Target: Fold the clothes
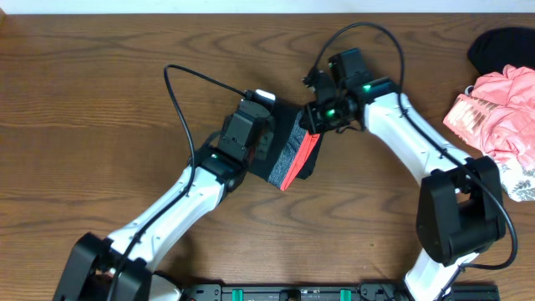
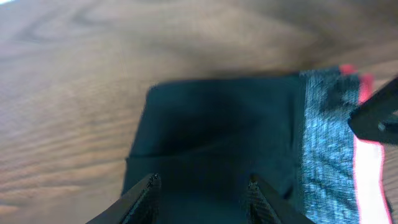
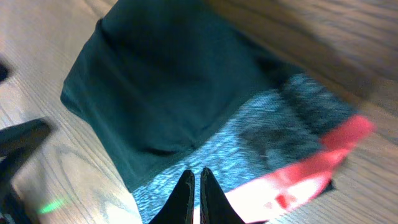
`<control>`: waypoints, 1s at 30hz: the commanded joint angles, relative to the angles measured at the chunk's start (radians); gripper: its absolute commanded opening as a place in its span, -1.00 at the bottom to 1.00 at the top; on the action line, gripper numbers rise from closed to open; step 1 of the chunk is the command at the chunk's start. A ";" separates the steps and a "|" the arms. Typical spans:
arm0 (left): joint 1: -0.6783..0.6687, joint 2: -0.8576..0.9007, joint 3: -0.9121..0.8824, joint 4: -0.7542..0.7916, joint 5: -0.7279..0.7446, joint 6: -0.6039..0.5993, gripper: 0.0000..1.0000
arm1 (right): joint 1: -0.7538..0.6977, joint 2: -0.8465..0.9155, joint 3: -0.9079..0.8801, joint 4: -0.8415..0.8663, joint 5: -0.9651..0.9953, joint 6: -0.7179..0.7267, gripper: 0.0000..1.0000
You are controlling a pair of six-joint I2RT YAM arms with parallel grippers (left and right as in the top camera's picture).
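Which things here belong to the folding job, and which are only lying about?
For the job:
black leggings
left gripper
right gripper

Lying about:
pink garment
white floral cloth
dark cloth

The table (image 1: 100, 100) bears leggings (image 1: 291, 150) and pink garment (image 1: 501, 113).

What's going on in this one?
Two robot arms are working on black leggings, which lie folded into a small bundle mid-table. The left gripper hovers open over the black fabric. The right gripper is shut at the grey waistband, near its red edge; whether it pinches cloth is unclear. A pink garment lies off to the right.
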 commanded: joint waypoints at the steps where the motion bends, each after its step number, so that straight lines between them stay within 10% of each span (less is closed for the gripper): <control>1: 0.019 0.067 0.033 -0.003 0.081 -0.028 -0.10 | 0.033 0.019 -0.001 0.007 0.058 -0.023 -0.91; 30: 0.158 0.338 0.035 0.032 0.145 -0.064 -0.06 | 0.000 0.325 -0.001 -0.050 0.232 0.112 -0.97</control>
